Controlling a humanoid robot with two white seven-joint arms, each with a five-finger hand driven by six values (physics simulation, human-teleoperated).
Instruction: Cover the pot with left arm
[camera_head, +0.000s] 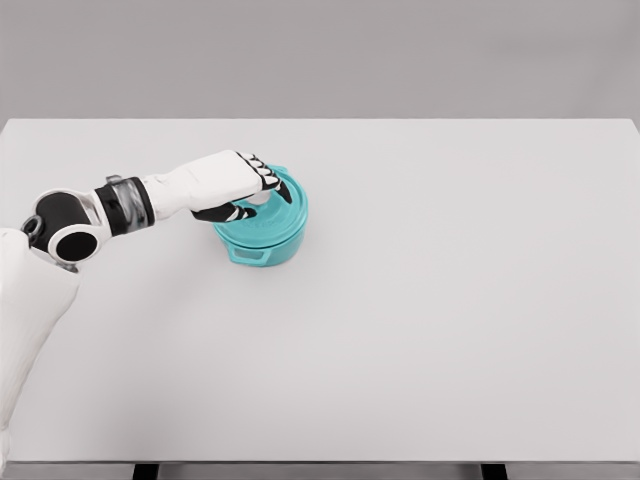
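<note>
One pot: a round teal pot (262, 232) sits on the desk, left of the middle and a bit toward the far side.
Pot handles: one small handle sticks out at the front lower left, and a bit of another shows at the far rim, near the fingertips.
Lid: a teal lid (285, 205) lies on top of the pot. It looks flat on the rim, but the hand hides part of it, so a snug fit cannot be told.
Knob: a small pale knob (257, 199) shows in the middle of the lid, under the hand.
Left hand: the left hand (243, 190) is right on top of the lid, reaching in from the left side. Its fingers are curled down around the knob, with the dark thumb below and the fingers above, so it is gripping the knob.
Pot and hand: the pot is straight under the hand and pokes out past it to the right and toward the front.
Left arm: white, stretched across the desk from the lower left.
Desk: a wide, plain white desk (450, 330).
</note>
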